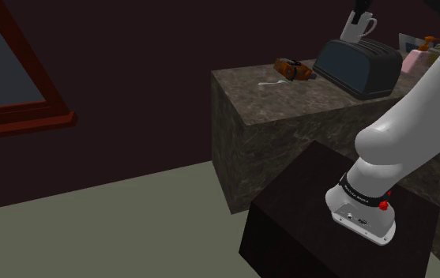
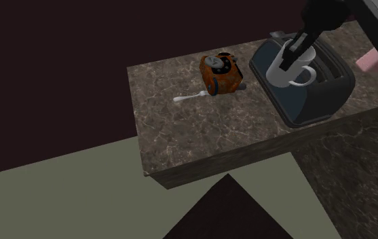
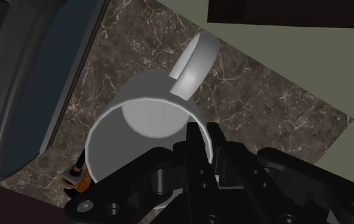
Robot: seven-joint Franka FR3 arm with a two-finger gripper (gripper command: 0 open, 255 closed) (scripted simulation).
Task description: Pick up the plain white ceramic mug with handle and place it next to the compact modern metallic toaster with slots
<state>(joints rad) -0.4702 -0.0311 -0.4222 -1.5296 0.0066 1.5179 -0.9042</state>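
**Mug held up by its rim, close to the toaster**

The black gripper [image 3: 201, 139] has its jaws clamped on the rim of the white mug [image 3: 145, 130], one finger inside the cup and one outside on the wall. The mug hangs upright and open-mouthed from that pinch. In the wrist view its handle [image 3: 195, 62] points away from the fingers, and the mottled brown stone counter [image 3: 267, 95] shows below it, with the dark blue-grey toaster [image 3: 23, 95] running along just beside it.

From the shoulder view the mug [image 1: 356, 31] sits just above the toaster's [image 1: 360, 67] far top edge, the gripper [image 1: 359, 14] coming down onto it from overhead. The white arm [image 1: 415, 118] curves up from the dark stand [image 1: 305, 213] on the near side of the toaster.

In the second exterior view the mug [image 2: 277, 69] overlaps the top of the toaster [image 2: 316, 95], so it looks clear of the counter [image 2: 180, 136], with the gripper [image 2: 291, 58] slanting down onto its rim.

On the open-counter side of the toaster lies an orange object [image 2: 220, 73], and just beyond that, farther from the toaster, a white spoon [image 2: 191, 98]. A pink block [image 2: 367, 62] sits on the toaster's other side, near its end.
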